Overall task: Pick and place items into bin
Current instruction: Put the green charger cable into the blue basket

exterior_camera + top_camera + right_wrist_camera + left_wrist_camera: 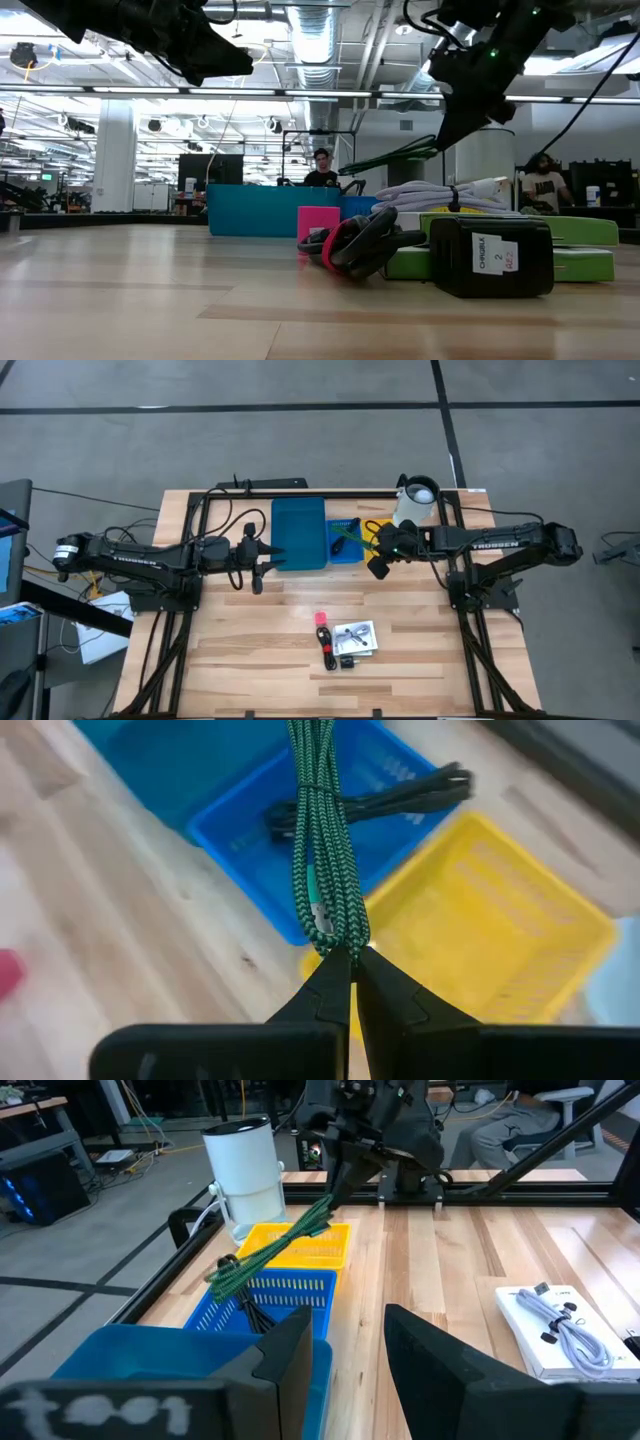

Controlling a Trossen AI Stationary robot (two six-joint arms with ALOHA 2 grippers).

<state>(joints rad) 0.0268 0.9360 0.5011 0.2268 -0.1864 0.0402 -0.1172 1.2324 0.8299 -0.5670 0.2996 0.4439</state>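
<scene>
On the worktop (250,650), blue basket (330,830) part-hidden behind green cable (322,850), pinched in right end effector (352,965); left end effector (345,1345) parted, empty.

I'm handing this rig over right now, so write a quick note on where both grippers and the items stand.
Right gripper: shut on the green braided cable, held above the small blue basket and the yellow basket.
Left gripper: open, empty, by the teal bin.
Done: a black cable lies in the small blue basket.
Left: release the green cable; pink piece, black items and white card remain on the table.
</scene>
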